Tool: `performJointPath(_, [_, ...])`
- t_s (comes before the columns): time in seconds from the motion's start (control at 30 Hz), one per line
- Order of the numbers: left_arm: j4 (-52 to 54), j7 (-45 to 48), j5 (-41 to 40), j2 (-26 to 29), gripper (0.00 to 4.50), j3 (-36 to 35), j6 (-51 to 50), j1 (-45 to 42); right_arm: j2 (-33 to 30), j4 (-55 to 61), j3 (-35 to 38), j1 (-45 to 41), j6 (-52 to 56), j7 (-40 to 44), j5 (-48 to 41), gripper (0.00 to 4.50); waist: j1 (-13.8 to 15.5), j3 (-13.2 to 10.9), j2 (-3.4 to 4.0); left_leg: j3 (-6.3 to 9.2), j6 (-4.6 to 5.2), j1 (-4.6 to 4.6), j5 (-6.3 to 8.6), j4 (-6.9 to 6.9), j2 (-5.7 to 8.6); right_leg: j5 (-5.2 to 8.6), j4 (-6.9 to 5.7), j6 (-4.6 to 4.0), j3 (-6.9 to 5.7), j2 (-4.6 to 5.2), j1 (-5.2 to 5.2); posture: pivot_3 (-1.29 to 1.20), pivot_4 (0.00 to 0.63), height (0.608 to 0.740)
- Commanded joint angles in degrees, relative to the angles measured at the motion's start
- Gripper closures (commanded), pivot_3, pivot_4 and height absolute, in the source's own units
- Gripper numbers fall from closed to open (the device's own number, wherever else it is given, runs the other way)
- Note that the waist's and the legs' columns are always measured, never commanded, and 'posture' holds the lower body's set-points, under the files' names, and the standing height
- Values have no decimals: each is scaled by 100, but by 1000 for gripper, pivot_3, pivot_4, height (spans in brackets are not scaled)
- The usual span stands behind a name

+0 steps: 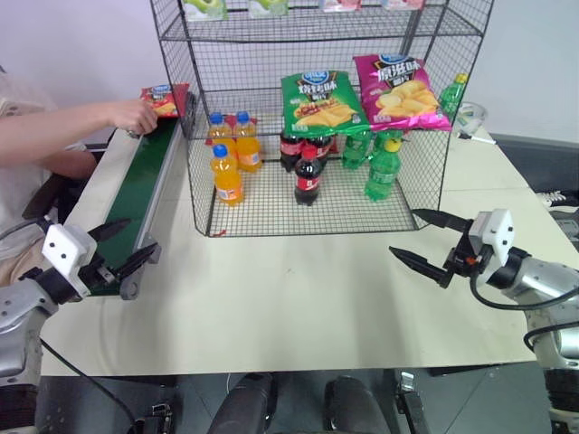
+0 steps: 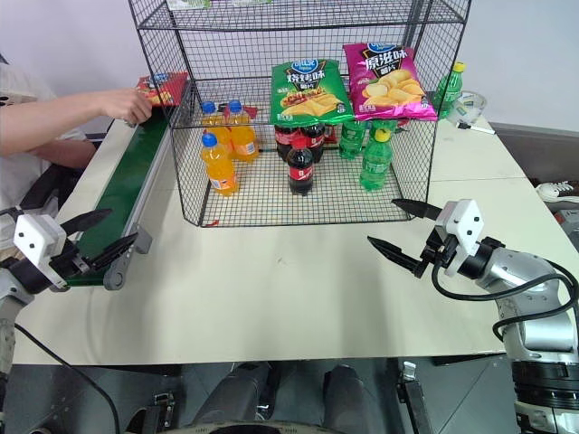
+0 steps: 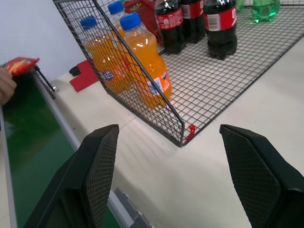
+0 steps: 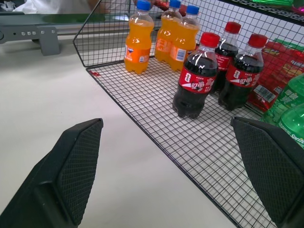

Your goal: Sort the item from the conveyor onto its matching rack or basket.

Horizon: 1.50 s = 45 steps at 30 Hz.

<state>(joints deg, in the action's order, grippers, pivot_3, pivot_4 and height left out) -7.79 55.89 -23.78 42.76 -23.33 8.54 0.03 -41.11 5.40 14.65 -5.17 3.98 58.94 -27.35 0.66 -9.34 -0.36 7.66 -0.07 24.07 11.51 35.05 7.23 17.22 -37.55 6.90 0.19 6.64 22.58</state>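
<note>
Left end effector: black fingers spread wide, empty, over near end of dark green conveyor belt.
Right end effector: spread wide, empty, above cream bench.
Red crinkly chip bag: far end of belt, under a person's hand, beside tall black wire-mesh rack.

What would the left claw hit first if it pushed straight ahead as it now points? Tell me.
Probably the front corner of the black wire rack. The open left claw points across bare table toward that corner, with the orange soda bottles just behind the mesh. Depth is uncertain.
</note>
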Motion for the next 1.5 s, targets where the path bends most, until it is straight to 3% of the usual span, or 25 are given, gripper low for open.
performJointPath(0.03, [75, 87, -25, 60, 962, -146, 208, 92, 11, 180, 74, -117, 11, -14, -134, 0, 0, 0, 0, 0, 0, 0, 0, 0, 0, 0, 0, 0, 0, 0, 0, 0, 150, 740])
performJointPath(0.33, [27, -55, 173, 23, 962, -276, 767, 353, 28, 225, -35, -215, 94, 84, -240, 0, -3, -2, 0, 0, 1, 6, 1, -1, 0, 0, 2, 0, 0, 0, 5, 0, 150, 740])
performJointPath(0.6, [-558, -1923, 2465, -83, 962, -936, 3570, 908, 27, 757, -322, -170, 550, 564, -787, 0, 3, -2, 1, -1, 3, 22, 2, -5, -2, -2, 19, -2, 0, 0, 12, 0, 150, 740])
performJointPath(0.77, [-593, -2884, 3562, -91, 962, -1023, 4306, 1284, 7, 853, -639, -273, 848, 1022, -989, 0, 15, -2, 0, -1, 10, 26, 8, -3, 0, -2, 36, -2, -4, 2, 11, 0, 150, 740])
performJointPath(1.23, [-608, -5071, 5251, -38, 962, -1263, 4038, 2052, 647, 271, -1031, -838, 695, 836, -635, 0, 12, -3, -2, 2, 3, 25, 14, -2, -4, -15, 34, 17, -13, -8, 15, 0, 150, 740])
performJointPath(1.5, [-631, -5490, 5391, 0, 962, -976, 3778, 2316, 648, 163, -962, -925, 697, 723, -587, 0, 6, -2, -2, 3, -3, 23, 17, 0, -6, -15, 31, 13, -15, -9, 13, 0, 150, 740])
